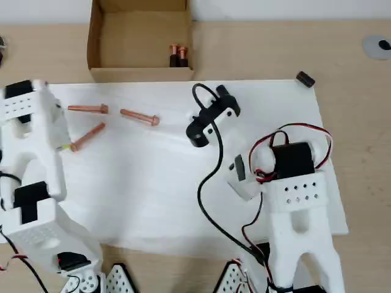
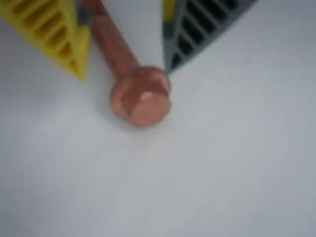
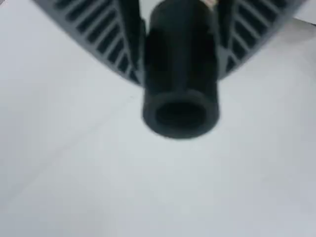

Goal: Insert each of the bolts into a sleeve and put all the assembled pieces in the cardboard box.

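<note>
My left gripper (image 2: pixel 123 74) stands open astride the shaft of a copper bolt (image 2: pixel 140 98) that lies on the white sheet, the yellow finger against the shaft and the dark fingertip (image 2: pixel 173 59) by the hex head. From above, that bolt (image 1: pixel 87 137) angles away from the left gripper (image 1: pixel 66 145). Two more bolts (image 1: pixel 88 108) (image 1: pixel 139 116) lie nearby. My right gripper (image 1: pixel 204 125) is shut on a black sleeve (image 3: pixel 180 106), its bore end sticking out past the fingers. The cardboard box (image 1: pixel 95 43) holds two assembled pieces (image 1: pixel 178 55).
A white sheet (image 1: pixel 153 195) covers the table's middle. Another black sleeve (image 1: pixel 305 79) lies just off the sheet's far right corner. A black cable (image 1: pixel 208 183) trails from the right arm across the sheet. A grey disc (image 1: pixel 377 46) sits at the far right edge.
</note>
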`<state>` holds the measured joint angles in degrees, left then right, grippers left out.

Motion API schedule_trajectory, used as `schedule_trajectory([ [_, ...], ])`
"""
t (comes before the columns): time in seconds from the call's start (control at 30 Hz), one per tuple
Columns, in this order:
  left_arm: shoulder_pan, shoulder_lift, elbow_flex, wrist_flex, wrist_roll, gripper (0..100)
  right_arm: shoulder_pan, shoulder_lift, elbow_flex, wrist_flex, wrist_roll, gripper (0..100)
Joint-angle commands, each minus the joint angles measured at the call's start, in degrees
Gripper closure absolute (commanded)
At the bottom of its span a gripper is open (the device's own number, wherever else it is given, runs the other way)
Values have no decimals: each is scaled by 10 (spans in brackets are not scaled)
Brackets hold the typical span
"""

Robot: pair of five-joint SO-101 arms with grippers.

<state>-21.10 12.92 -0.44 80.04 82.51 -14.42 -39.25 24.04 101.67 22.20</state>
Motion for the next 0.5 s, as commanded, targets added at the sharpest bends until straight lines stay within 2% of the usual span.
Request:
schedule_trajectory([
  [0.0, 25, -3, -4, -8, 6, 878, -4, 1, -1, 7, 5, 986],
  [0.33, 35, 13, 7, -25, 11, 877, -4, 0, 0, 7, 5, 986],
  [0.47, 35, 58, 7, -22, 10, 805, -4, 0, 0, 7, 5, 986],
])
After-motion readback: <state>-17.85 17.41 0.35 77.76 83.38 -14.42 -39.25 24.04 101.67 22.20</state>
